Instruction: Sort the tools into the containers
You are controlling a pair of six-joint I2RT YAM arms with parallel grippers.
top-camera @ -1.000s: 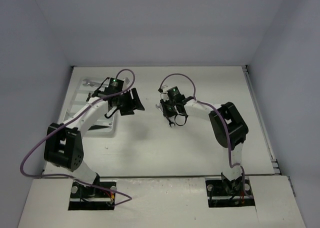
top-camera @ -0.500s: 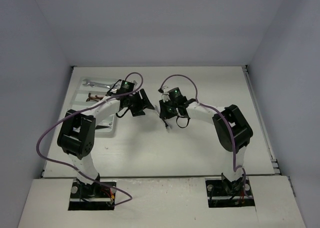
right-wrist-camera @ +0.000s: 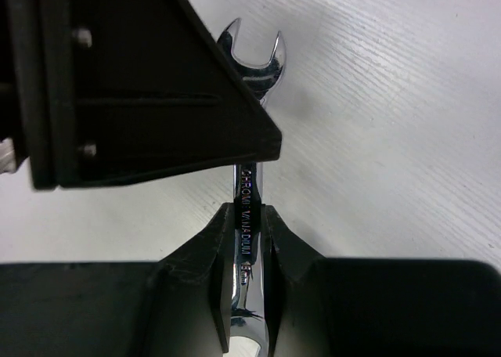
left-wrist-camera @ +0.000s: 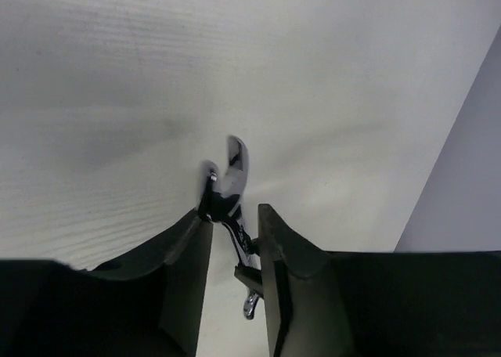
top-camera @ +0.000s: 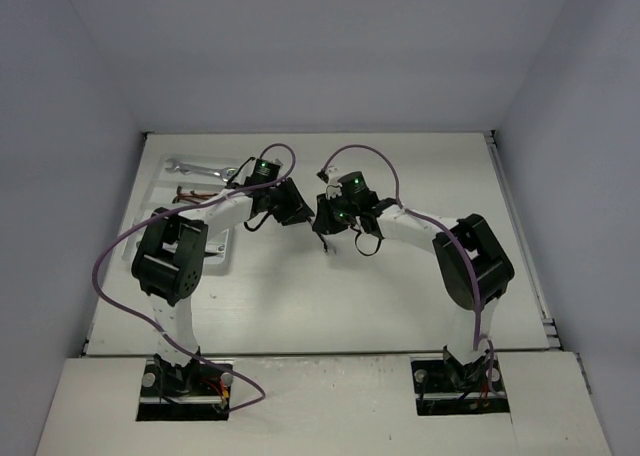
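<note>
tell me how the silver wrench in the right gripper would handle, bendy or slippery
Probably stiff: the silver wrench juts straight out of the right gripper with no sag. Likely slippery, since its polished chrome shank is pinched only on its thin edges. Being flat, it should lie still rather than roll.

Looking like a robotics lab cell, plain grey-blue walls (top-camera: pixel 320 56) boxing in a white tabletop (top-camera: pixel 330 296), purple cables (top-camera: pixel 96 274) looping off two bolted black-and-white arms (top-camera: pixel 470 266)

The left jaws stand parted, right jaws clamped.
</note>
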